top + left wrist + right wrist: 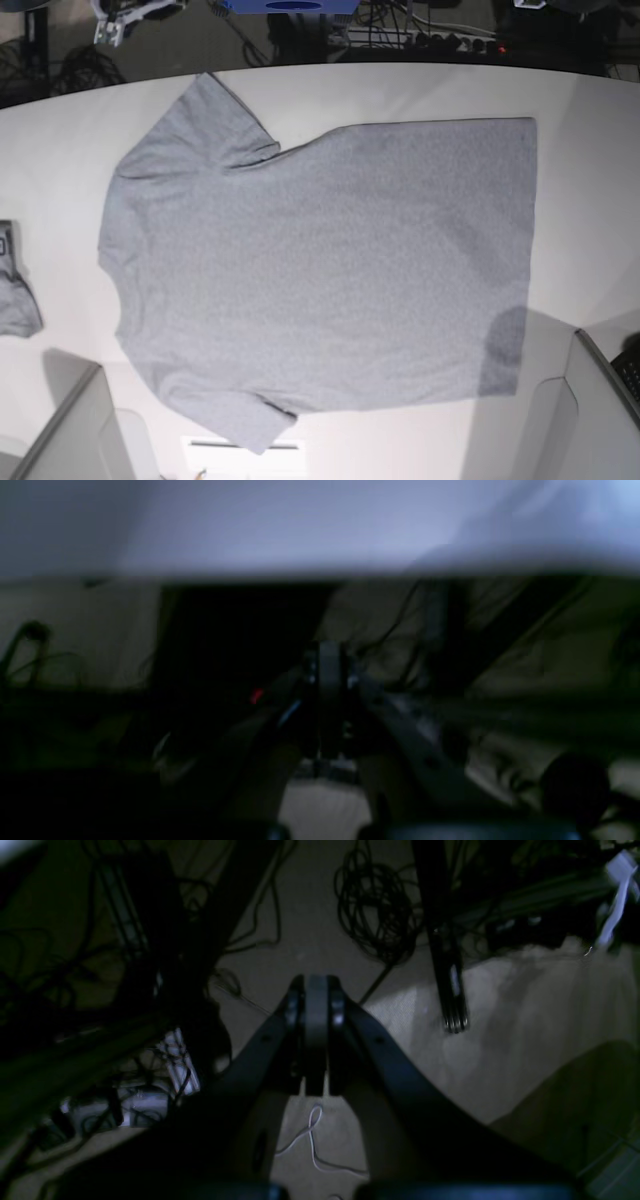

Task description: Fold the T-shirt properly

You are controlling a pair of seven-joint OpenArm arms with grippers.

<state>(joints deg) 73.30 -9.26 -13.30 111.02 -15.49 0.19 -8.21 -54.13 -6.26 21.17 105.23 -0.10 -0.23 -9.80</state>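
**A:** Where was the T-shirt [320,270] at that point?

**B:** Spread flat on the white table [600,150], plain side up, no lettering showing. Its collar end lay toward the left of the overhead view and its hem toward the right, with one sleeve pointing to the far edge and the other to the near edge. It looked smoothed out and unfolded, which I'd judge was a deliberate starting layout, so no fold had begun.

**A:** And the claws?

**B:** Neither touched the cloth. The left gripper [327,680] had its fingers pressed together on nothing, hanging out past the table's far edge, higher than the table top, with the floor and cables behind it. The right gripper [316,1010] was likewise closed and empty, pointing down at the floor and a coil of cable [375,900].

**A:** Why parked like that?

**B:** Probably a rest pose, arms tucked clear so the shirt lay unobstructed.

**A:** Anything else on the table?

**B:** A small grey cloth piece [15,290] at the left edge, well apart from the shirt.
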